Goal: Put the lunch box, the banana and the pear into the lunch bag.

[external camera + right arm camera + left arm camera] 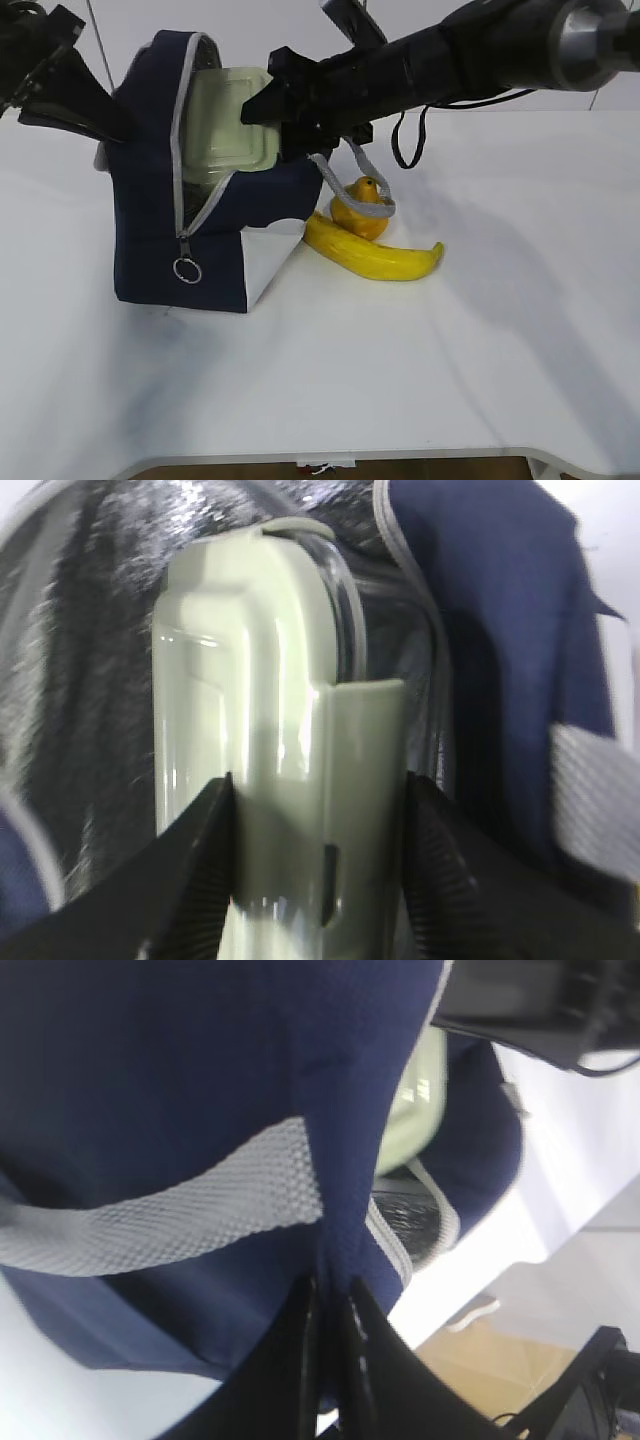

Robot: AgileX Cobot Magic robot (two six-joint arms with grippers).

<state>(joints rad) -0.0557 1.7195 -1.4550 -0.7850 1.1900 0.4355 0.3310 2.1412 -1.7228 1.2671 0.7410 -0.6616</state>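
White table (pixel 480 380), pale wall behind

Sage-lidded clear lunch box (pixel 228 125) half inside navy fabric lunch bag (pixel 150 240); right of bag, yellow-orange pear (pixel 362 207) behind curved yellow banana (pixel 375 258) (touching).

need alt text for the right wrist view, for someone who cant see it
The right claw grips a lunch box with a pale sage-green lid, held on edge between its two black fingers and pushed into the open lunch bag. Crinkled silvery lining surrounds the box, with navy fabric and a grey strap on the right.
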